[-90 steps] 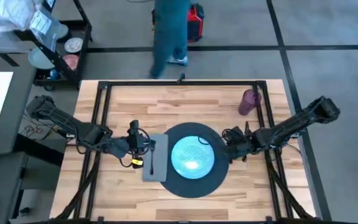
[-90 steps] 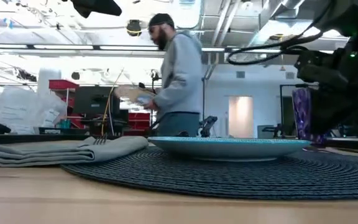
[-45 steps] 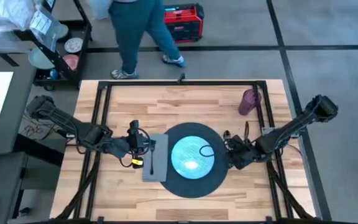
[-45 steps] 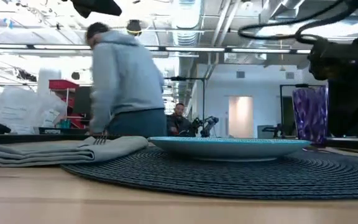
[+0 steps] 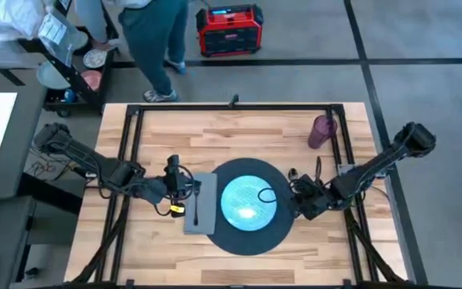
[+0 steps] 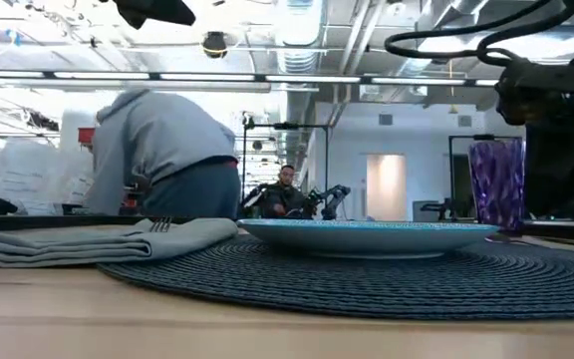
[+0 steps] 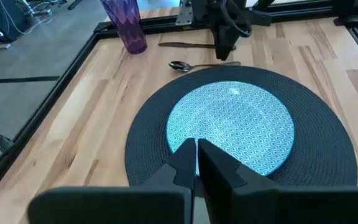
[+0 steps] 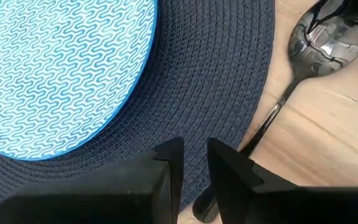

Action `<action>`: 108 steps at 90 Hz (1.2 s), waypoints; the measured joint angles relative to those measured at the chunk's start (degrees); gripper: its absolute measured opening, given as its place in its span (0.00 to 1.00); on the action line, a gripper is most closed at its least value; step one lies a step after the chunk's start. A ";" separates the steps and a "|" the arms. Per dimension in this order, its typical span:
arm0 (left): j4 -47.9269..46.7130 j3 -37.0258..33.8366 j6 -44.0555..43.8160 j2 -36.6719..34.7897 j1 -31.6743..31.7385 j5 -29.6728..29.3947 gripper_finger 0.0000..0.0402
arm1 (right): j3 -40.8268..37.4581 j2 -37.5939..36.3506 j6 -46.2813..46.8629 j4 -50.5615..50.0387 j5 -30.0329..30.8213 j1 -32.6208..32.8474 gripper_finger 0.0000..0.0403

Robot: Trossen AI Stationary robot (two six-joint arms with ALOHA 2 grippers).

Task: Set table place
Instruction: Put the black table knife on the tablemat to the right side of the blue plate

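Your right claw (image 8: 192,163) sits low at the right rim of the mat (image 5: 247,233), fingers slightly parted, over the spoon (image 8: 319,46) handle; you cannot tell if it pinches it. The spoon lies on the table (image 5: 239,132), bowl just off the mat. Your left claw (image 7: 196,163) is pressed together over the napkin (image 5: 200,203), beside the teal plate (image 5: 249,200). The purple cup (image 5: 322,132) stands well apart.

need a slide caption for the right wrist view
Right pincer hovers over the dark mat edge, spoon beside it on wood, teal plate ahead.
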 joint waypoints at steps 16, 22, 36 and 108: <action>0.00 0.01 0.01 0.00 0.01 0.00 0.00 | 0.00 0.00 -0.03 -0.01 0.18 0.00 0.15; 0.00 0.01 0.00 0.00 0.01 0.00 0.00 | 0.00 0.00 -0.04 0.00 0.18 0.00 0.15; 0.00 0.01 0.01 0.00 -0.01 0.00 0.00 | 0.00 0.00 -0.04 -0.01 0.18 -0.02 0.15; 0.02 0.00 -0.16 0.00 0.06 -0.02 0.00 | -0.78 -0.68 20.88 -27.22 0.51 0.07 0.14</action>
